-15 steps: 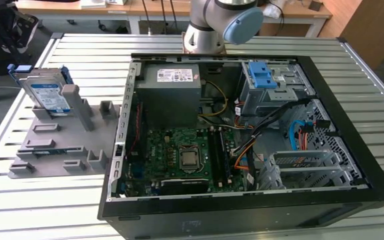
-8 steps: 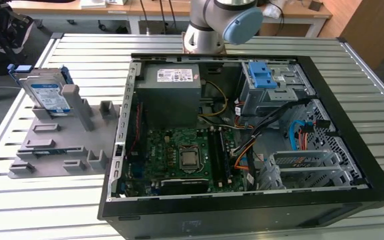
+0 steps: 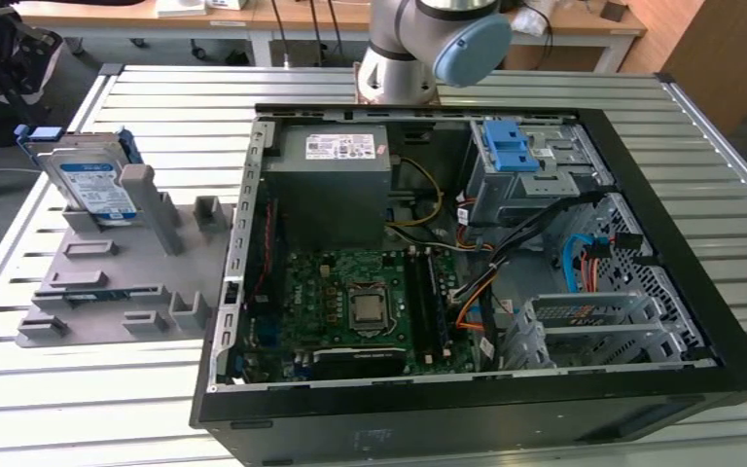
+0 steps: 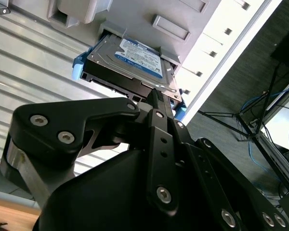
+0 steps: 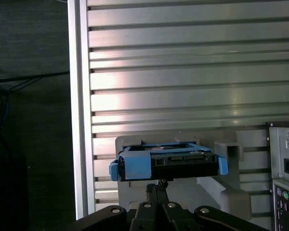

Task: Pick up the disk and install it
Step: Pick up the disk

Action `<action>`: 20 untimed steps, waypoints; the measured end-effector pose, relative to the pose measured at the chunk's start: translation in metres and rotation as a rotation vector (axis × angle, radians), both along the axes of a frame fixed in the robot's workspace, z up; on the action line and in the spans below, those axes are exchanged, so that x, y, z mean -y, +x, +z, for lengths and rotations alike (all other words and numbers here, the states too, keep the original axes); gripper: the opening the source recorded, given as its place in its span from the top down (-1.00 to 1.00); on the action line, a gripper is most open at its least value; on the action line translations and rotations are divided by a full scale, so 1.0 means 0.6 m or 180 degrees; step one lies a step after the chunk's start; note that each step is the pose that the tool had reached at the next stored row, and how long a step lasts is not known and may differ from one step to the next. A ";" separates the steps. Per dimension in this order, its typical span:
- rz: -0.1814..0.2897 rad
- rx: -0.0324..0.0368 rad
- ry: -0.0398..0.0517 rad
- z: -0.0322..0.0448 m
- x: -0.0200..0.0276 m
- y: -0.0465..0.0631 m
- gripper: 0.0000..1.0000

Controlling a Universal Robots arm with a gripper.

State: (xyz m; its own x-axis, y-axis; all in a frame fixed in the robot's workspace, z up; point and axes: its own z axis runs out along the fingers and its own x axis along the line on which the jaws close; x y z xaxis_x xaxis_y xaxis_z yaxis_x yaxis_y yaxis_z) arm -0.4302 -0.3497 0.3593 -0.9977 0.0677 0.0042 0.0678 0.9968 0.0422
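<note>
Disk [image 3: 94,185] upright in grey fixture [image 3: 101,282] at exterior view's left, white-and-blue label showing. Open computer case [image 3: 478,413] beside it, white sticker on power supply [image 3: 335,170]. Gripper [image 4: 156,94] fingers pressed together, holding nothing, disk ahead of tips.

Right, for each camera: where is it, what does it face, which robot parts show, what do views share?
Exterior view: off the arm, looking down into the open black computer case; arm's grey-and-blue joint shows.
First wrist view: on the arm, facing the blue-bracketed silver-grey disk edge-on; black gripper shows.
Second wrist view: same gripper, disk's labelled face.
All share the disk.
</note>
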 end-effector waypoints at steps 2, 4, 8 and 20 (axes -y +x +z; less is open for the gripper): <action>0.0000 0.0000 0.0000 0.000 0.0000 0.000 0.79; 0.0001 0.0000 0.0000 0.000 0.0000 0.000 0.79; 0.0043 0.0000 0.0000 0.000 0.0000 0.000 0.79; 0.0678 0.0000 0.0000 -0.001 0.0000 0.000 0.79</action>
State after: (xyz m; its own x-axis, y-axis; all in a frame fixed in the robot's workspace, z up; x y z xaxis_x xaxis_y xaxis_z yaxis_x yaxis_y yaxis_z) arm -0.4305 -0.3497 0.3587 -0.9895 -0.1448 0.0042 -0.1445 0.9886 0.0422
